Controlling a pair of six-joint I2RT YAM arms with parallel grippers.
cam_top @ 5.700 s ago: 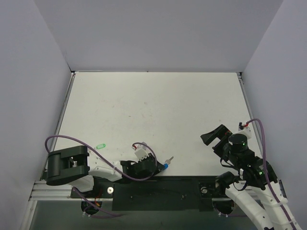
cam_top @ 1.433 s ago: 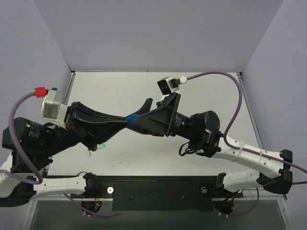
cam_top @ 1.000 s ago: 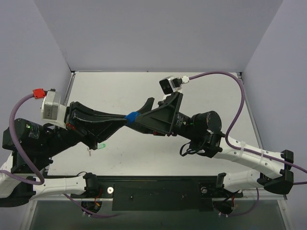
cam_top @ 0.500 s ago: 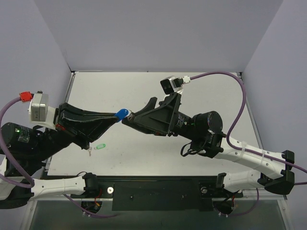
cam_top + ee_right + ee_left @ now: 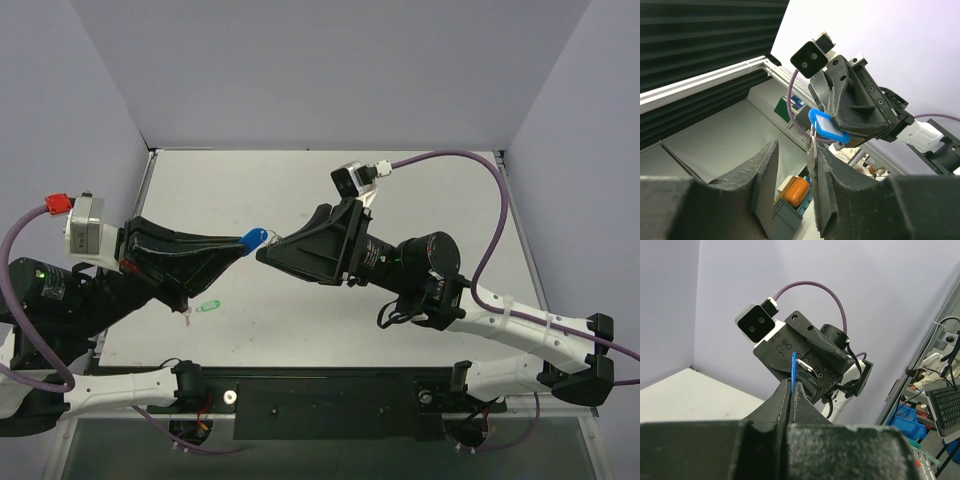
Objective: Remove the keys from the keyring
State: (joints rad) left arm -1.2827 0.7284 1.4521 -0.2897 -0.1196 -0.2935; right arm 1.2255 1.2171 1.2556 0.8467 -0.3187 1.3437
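Left fingers [image 5: 787,390] are pressed together on the bottom edge of the keyring [image 5: 793,367], so from the left wrist view the blue tag shows edge-on as a thin stripe standing straight up at 12 o'clock. The little silver key [image 5: 805,365] hangs off its thin ring just to the 3 o'clock side.

In the right wrist view the right fingers [image 5: 824,165] are apart, with a clear gap between them. The key [image 5: 811,150] dangles at 6 o'clock from the tag and lies along the inner face of the 3 o'clock finger. It's not pinched as far as I can see. You get the flat face of the keyring [image 5: 828,126] here: blue oval with a pale insert, too small to read anything on it.

From the top view both arms are lifted well off the surface [image 5: 400,200] and the tips meet nose to nose, a bit toward 9 o'clock from the middle. The left arm comes in from 8 o'clock with its fingers [image 5: 225,247] aiming at roughly 3 o'clock. The right arm stretches from the 4 o'clock corner with its fingers [image 5: 285,248] aiming at 9 o'clock. The keyring [image 5: 254,238] sits up in the air between them.

A green tag [image 5: 209,306] lies on the surface at about 7 o'clock from there.
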